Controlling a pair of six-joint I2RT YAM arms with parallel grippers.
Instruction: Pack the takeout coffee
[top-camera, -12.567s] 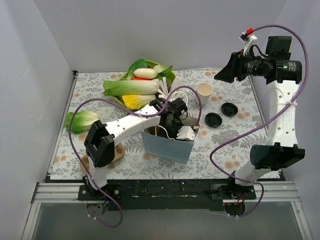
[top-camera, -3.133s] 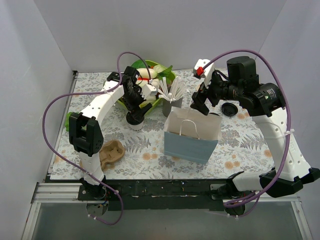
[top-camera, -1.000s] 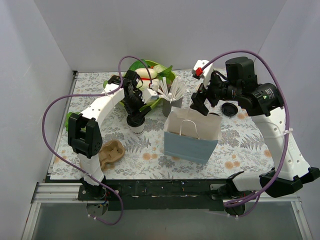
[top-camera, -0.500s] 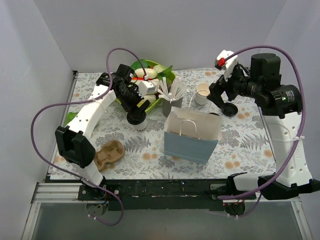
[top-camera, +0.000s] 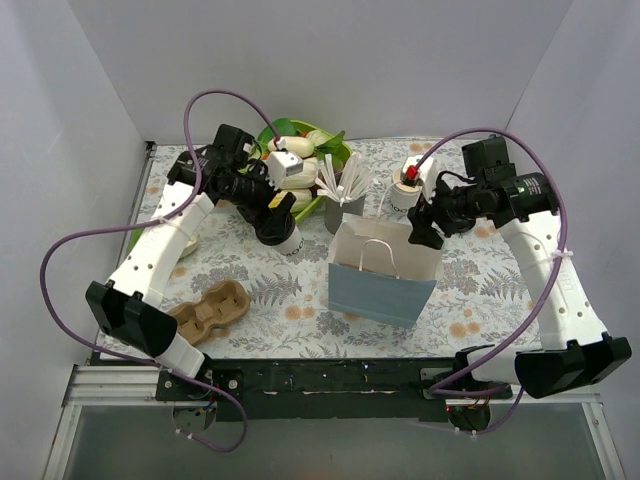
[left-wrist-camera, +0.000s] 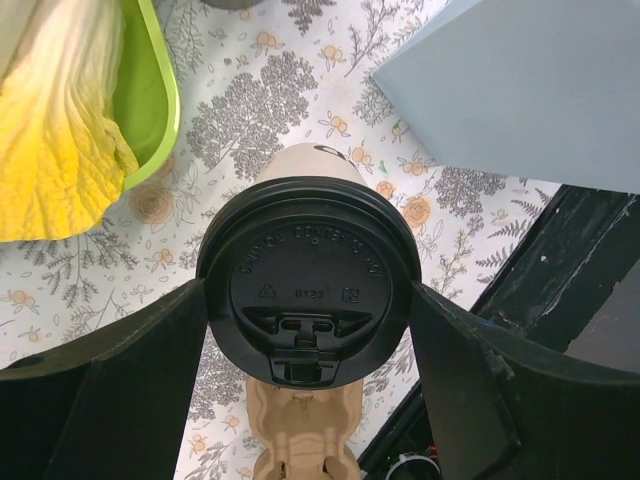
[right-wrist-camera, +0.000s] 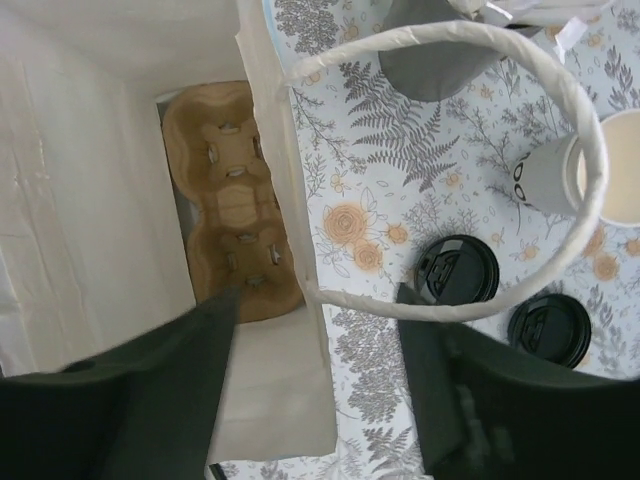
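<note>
Left of the bag (top-camera: 385, 275), your left fingers (left-wrist-camera: 140, 370) clamp the lidded cup (left-wrist-camera: 308, 280); right fingers (right-wrist-camera: 150, 360) gape astride the bag's rim. Next should be: steady rim, carry cup over, lower upright.

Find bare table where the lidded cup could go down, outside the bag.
Two free patches: front centre, between the cup carrier and the paper bag; front right, between the bag and the table edge. Crowded at the back: vegetable bowl, straw cup, open cup and two black lids.
</note>
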